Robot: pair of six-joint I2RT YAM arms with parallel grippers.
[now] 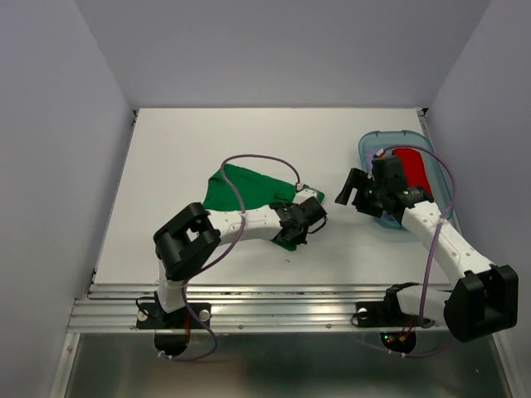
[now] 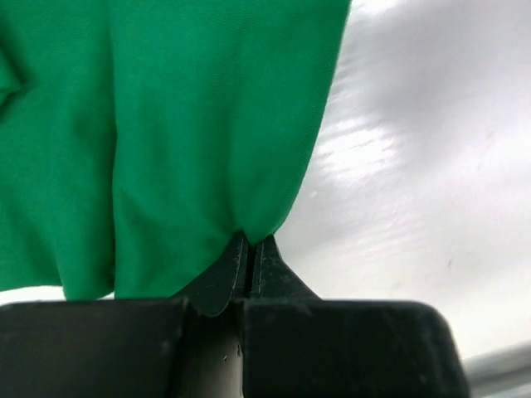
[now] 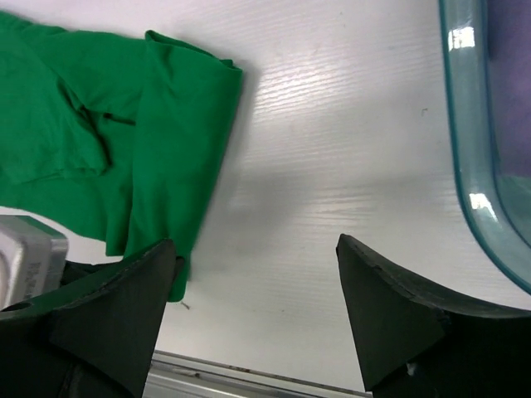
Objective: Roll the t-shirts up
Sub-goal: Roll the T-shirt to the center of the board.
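**OPERATOR:** Left gripper (image 2: pixel 249 249), close up: my two black fingers are pressed together on a pinch of the green t-shirt (image 2: pixel 166 124). They bite at the corner of a folded edge, and the cloth gathers into creases there.

**DESK:** How will it handle?

**OPERATOR:** Light, thin and limp, I judge. It drapes and wrinkles and holds no shape of its own. A pinch on one layer could peel it off the layer beneath. The best hold looks like a hem or folded edge, both layers together, not the slack middle.

**DESK:** Where does it lie?

**OPERATOR:** It is folded into a rough wedge on the white table (image 1: pixel 166 166), about centre, with its near end under my left wrist. The right gripper (image 3: pixel 255 249) hangs over bare table just beside the shirt's right edge, fingers wide apart, holding nothing.

**DESK:** Room to work?

**OPERATOR:** There is open table behind the shirt and to its left. To the right, a clear blue tub (image 1: pixel 369 149) with a red roll (image 1: pixel 408 166) inside sits close under my right arm, and its rim is what I could clip. The metal rail (image 1: pixel 274 292) along the near edge is not far from the shirt's near end. I'd roll away from it, not toward it.
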